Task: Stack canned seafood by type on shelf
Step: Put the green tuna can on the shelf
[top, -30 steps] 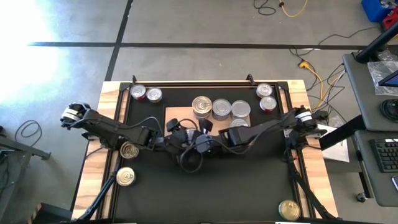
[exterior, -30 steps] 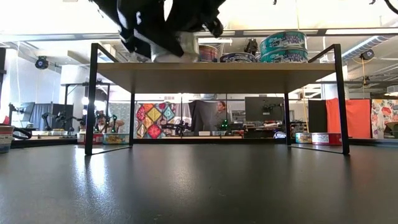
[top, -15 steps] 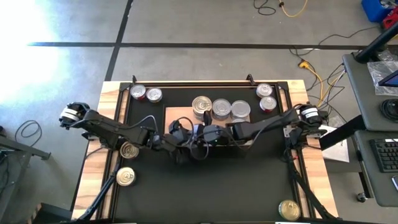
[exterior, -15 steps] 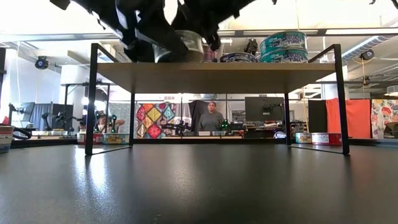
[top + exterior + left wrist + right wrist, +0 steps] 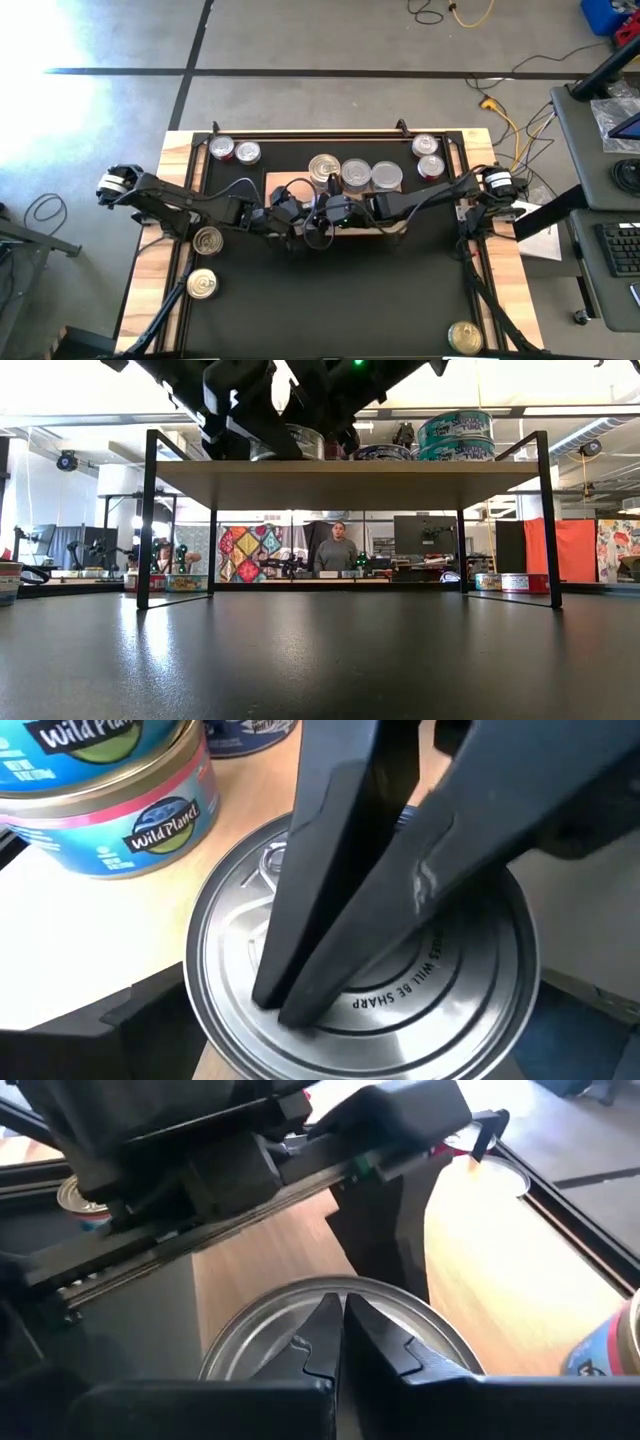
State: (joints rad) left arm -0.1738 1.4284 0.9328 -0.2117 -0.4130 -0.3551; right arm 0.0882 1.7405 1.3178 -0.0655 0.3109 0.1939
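A silver tin (image 5: pixel 370 980) with a pull-tab lid stands on the light-wood shelf (image 5: pixel 340 482) near its left end. My left gripper (image 5: pixel 298 215) reaches in from the table's left, with its two fingers close together on the tin's lid. My right gripper (image 5: pixel 341 1328) comes from the right, shut, with its tips on the tin's lid. A blue-labelled tin (image 5: pixel 110 800) stands on the shelf just beyond. More tins (image 5: pixel 356 172) stand in a row at the shelf's far edge. In the high view both grippers hide the silver tin. My left gripper rests on the tin's lid with its two close-set fingers, which come slanting down from the table's left. The tin stands level with its base on the shelf board. My right gripper rests its shut fingertips (image 5: pixel 285 1005) on the tin's lid (image 5: pixel 290 1315), beside the pull tab. It slants down from the table's right.
The shelf stands on thin black legs (image 5: pixel 148 520) above the black mat (image 5: pixel 330 300). Loose tins lie at the mat's far left (image 5: pixel 222 148), far right (image 5: pixel 428 156), left edge (image 5: pixel 206 240) and near right (image 5: pixel 465 335). A person (image 5: pixel 338 548) stands in the room behind.
My left gripper has carried the tin a little toward the far edge and down. The tin was tilted above the board and now stands level on the shelf. My right gripper, shut throughout, has moved toward the table's far edge and down onto the lid.
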